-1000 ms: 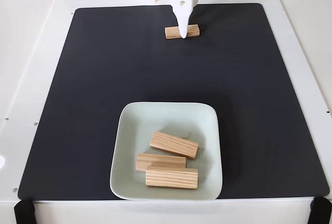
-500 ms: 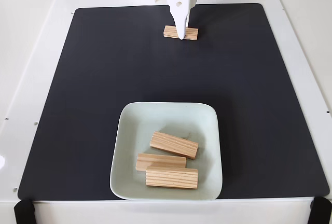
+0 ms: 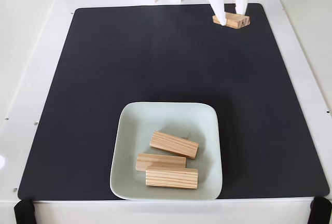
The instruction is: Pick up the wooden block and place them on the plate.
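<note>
Straddling wooden block (image 3: 232, 21) in upper right of fixed view, gripper (image 3: 231, 17) nearly closed, one white finger at each side of bar. Block is held above black mat (image 3: 104, 79) near top edge. Three more blocks lie in plate (image 3: 129, 130), lower centre. No readable writing or labels.

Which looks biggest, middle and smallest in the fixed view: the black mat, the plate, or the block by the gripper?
1. The black mat, by far the largest.
2. The plate.
3. The wooden block at the gripper, smallest, though it lies farther from the camera, so it may look smaller than the three alike blocks on the plate.
</note>
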Robot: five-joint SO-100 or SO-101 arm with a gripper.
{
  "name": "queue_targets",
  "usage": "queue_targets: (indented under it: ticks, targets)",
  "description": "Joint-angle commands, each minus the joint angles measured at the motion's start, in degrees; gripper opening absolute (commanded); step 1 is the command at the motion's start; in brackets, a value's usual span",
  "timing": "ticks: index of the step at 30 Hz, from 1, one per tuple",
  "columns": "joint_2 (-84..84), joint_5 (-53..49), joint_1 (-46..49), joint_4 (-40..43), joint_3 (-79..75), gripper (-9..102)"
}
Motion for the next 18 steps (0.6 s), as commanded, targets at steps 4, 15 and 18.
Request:
queue_targets:
  ticks: [4,15,18]
  targets:
    - [-7.4,35.2,1.4,-3.7,-21.5,-1]
    - [-26.7,70.8,16.3,-5.8,-46.8,-1]
    - [-33.1,74.6,20.7,-5.8,-52.2,-1]
